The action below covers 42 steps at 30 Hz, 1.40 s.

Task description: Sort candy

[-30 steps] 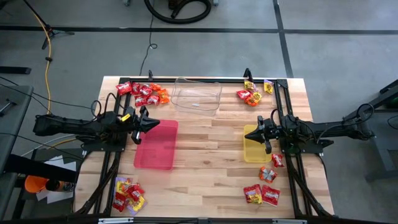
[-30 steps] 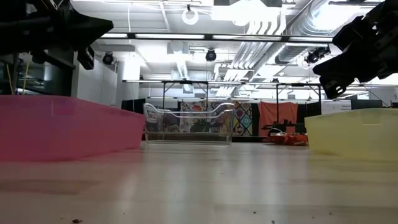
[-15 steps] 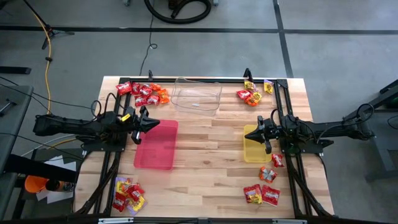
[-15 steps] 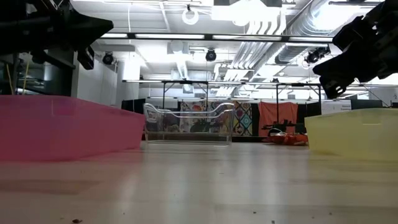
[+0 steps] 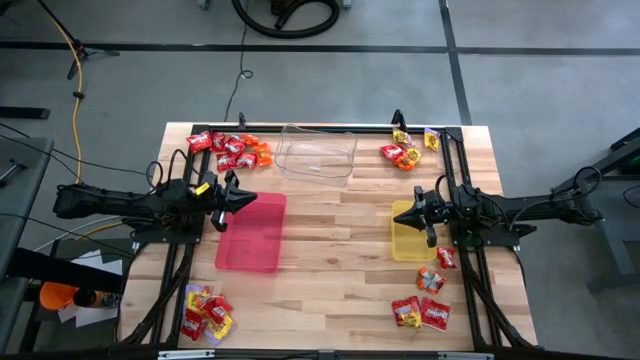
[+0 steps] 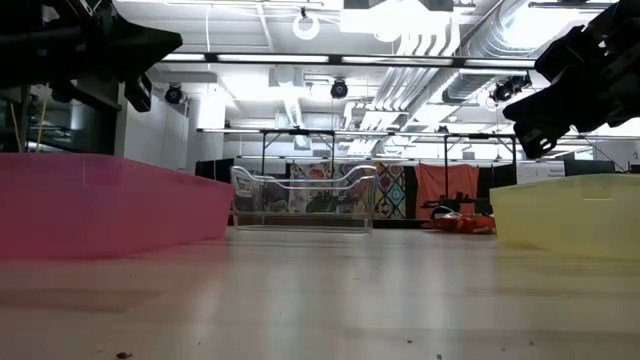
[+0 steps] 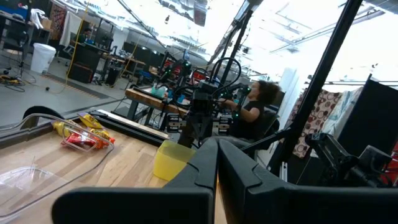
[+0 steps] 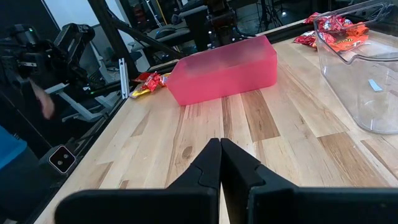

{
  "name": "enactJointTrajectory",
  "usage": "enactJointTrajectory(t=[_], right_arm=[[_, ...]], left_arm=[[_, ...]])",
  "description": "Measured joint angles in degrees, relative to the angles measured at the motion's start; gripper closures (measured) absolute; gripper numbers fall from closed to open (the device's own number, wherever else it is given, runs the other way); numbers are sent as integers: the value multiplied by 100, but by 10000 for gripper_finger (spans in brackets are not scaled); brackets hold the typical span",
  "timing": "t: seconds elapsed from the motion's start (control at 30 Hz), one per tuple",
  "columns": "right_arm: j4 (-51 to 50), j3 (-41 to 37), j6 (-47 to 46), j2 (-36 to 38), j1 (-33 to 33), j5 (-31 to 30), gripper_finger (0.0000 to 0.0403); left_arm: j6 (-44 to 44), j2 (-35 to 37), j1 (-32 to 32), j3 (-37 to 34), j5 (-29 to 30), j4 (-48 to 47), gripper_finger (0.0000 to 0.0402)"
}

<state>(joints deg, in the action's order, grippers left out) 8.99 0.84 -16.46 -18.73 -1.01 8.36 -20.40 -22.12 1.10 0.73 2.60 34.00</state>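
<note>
the left gripper (image 5: pixel 243 199) hung pinched together with nothing in it at the red tray (image 5: pixel 251 233), whose near end was cut off in the low view. candy (image 5: pixel 231 151) lay in four heaps at the corners of the worktop (image 5: pixel 340 230), its wrapper print too small to read. the right gripper (image 5: pixel 414 209), likewise pressed closed and empty, sat over the yellow tray (image 5: pixel 411 244), nearer than the clear tray (image 5: pixel 318 153).

Four piles of candy (image 5: pixel 230 150) sit near the worktop (image 5: pixel 330 270) corners. One tray (image 5: pixel 317 153) lies at the far centre, another (image 5: pixel 250 232) on the left, a third (image 5: pixel 411 231) on the right.
</note>
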Motion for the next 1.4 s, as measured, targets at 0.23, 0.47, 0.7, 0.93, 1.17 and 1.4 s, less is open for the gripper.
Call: enactJointTrajectory(t=[0.23,0.47,0.7,0.93,1.17,1.4], right_arm=[[0,1,0,1,-1,-1,402],[0,0,-1,1,-1,0,402],[-3,0,-1,1,-1,-1,402],[-15,0,0,1,0,-1,402],[-15,1,0,1,0,-2,402],[-17,0,-1,-1,1,-2,402]], left_arm=[[82,1,0,0,7,0,401],[82,-3,0,-1,315,505,401],[-1732,1,0,213,2169,2109,401],[-1642,-548,2,900,3103,2240,401],[-1232,-1628,287,1578,4219,2054,401],[-2925,-1473,2202,2506,1550,-2886,349]])
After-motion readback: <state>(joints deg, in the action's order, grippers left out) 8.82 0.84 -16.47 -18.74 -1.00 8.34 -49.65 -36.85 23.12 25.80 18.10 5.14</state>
